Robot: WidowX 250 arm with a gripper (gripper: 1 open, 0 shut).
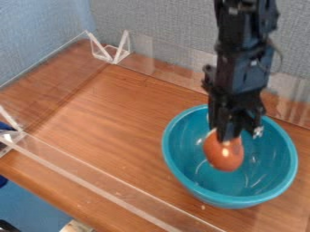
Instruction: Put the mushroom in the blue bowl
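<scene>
Hanging inside the blue bowl (230, 163), the mushroom (222, 150) shows only its rounded orange-brown cap, which sits low within the bowl's hollow, below the rim and a little left of the bowl's centre. Directly above it, the black claw (229, 136) points straight down, its narrow fingers pinched onto the top of the mushroom, so the toy dangles from the fingertips. Whether the cap touches the bowl's floor cannot be told. The arm rises from the claw up past the top edge of the view. The bowl itself rests on a wooden table (97, 118), toward its right side, with a blue wall (49, 27) well behind and to the left of the bowl.
</scene>
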